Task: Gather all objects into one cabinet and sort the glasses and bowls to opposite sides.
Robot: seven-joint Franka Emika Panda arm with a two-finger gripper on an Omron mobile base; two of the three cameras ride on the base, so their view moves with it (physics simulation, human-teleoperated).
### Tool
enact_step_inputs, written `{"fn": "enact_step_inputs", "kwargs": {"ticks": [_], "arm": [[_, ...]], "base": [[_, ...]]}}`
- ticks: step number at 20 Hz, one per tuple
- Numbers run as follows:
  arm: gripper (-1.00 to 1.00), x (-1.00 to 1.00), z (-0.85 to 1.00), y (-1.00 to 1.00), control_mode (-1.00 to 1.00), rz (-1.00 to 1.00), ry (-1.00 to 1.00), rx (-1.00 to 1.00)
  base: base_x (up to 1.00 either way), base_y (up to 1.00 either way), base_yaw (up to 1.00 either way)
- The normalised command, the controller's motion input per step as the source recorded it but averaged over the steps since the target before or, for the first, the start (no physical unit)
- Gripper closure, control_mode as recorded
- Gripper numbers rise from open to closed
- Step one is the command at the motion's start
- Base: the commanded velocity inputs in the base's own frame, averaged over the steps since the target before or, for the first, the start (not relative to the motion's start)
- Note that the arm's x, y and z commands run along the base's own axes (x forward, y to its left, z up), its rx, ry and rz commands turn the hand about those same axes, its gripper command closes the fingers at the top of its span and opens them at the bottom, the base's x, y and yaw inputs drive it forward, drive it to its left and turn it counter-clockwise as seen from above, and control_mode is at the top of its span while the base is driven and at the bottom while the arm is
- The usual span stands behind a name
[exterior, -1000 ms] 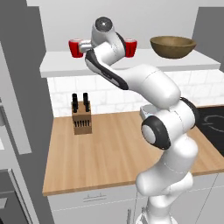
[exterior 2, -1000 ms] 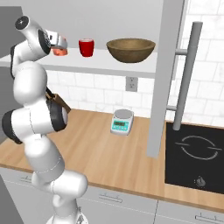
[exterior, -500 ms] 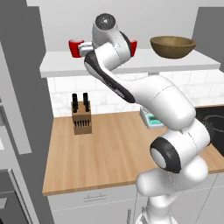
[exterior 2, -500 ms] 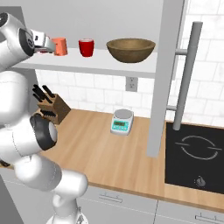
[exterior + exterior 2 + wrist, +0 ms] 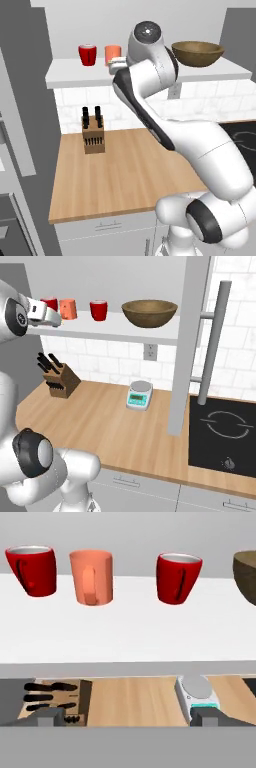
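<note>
Three glasses stand in a row on the white slab base of the cabinet [image 5: 120, 329]: a red cup [image 5: 32, 569], a salmon-orange cup [image 5: 91, 576] and another red cup [image 5: 178, 577]. To their right sits the wide brown wooden bowl [image 5: 246, 571], cut off by the edge of the hand view. My gripper [image 5: 128, 717] is open and holds nothing, level with the slab's front edge and apart from the cups. In the right base view the gripper [image 5: 54, 319] hangs before the left red cup [image 5: 50, 303], beside the salmon cup [image 5: 68, 308]; the bowl [image 5: 149, 312] is far right.
A knife block [image 5: 57, 378] and a small kitchen scale [image 5: 139, 395] stand on the wooden counter [image 5: 100, 421] below the shelf. A grey upright panel [image 5: 186, 346] closes the alcove's right side, with a long bar handle [image 5: 212, 341] and a black cooktop [image 5: 225, 433] beyond.
The hand has drawn back from the salmon cup towards the shelf's front edge and dropped slightly. The arm's elbow has swung outward. The cups and bowl have stayed in place.
</note>
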Motion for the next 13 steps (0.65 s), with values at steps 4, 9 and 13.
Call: {"fn": "enact_step_inputs", "kwargs": {"ticks": [4, 9, 13], "arm": [[-1.0, -1.0, 0.0, -0.58, -1.0, -0.05, -0.01, 0.0], [-1.0, -1.0, 0.0, -0.62, -1.0, -0.04, -0.08, 0.0], [-1.0, -1.0, 0.0, -0.6, -1.0, -0.02, -0.14, 0.0]], "base": [[0.0, 0.0, 0.0], [0.0, 0.0, 0.0], [0.0, 0.0, 0.0]]}}
